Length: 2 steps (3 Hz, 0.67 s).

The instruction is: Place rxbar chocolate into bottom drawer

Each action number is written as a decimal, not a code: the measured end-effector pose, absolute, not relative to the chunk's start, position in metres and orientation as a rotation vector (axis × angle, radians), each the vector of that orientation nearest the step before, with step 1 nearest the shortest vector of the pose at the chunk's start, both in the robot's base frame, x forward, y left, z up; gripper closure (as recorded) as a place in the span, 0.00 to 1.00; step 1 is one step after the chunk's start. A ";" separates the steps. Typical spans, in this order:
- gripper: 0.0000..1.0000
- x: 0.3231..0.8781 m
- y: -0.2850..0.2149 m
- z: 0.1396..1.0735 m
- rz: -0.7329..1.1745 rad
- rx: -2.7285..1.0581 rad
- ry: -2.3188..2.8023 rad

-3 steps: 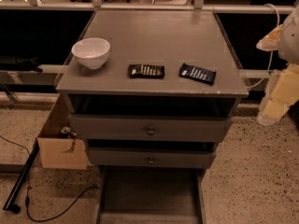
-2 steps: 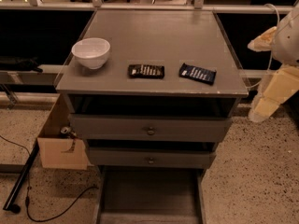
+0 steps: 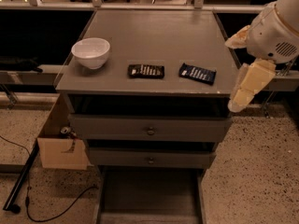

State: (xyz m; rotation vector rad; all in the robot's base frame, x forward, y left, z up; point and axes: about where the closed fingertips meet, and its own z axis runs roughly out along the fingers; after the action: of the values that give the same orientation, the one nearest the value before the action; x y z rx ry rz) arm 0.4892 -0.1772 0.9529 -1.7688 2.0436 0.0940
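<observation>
Ideally, the gripper (image 3: 243,90), beside the cabinet (image 3: 149,130), open, descends squarely onto the rxbar chocolate (image 3: 146,71), not the navy bar (image 3: 197,73).

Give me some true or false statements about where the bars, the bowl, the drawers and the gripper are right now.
1. The rxbar chocolate lies on the cabinet top, between the white bowl and the navy blue bar. True.
2. The bottom drawer is shut. False: it is pulled out.
3. The gripper is on the rxbar chocolate. False: it hangs off the cabinet's right edge, apart from both bars.
4. A cardboard box stands on the floor left of the cabinet. True.
5. The white bowl sits inside the bottom drawer. False: it is on the cabinet top, near the left edge.
</observation>
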 end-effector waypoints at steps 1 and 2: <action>0.00 0.511 -0.162 0.948 0.074 -1.713 2.031; 0.00 0.550 -0.143 0.942 0.062 -1.673 2.029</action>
State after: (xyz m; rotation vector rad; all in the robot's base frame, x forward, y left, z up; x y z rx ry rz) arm 0.5503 -0.1427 0.9423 -1.6732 2.0286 0.0621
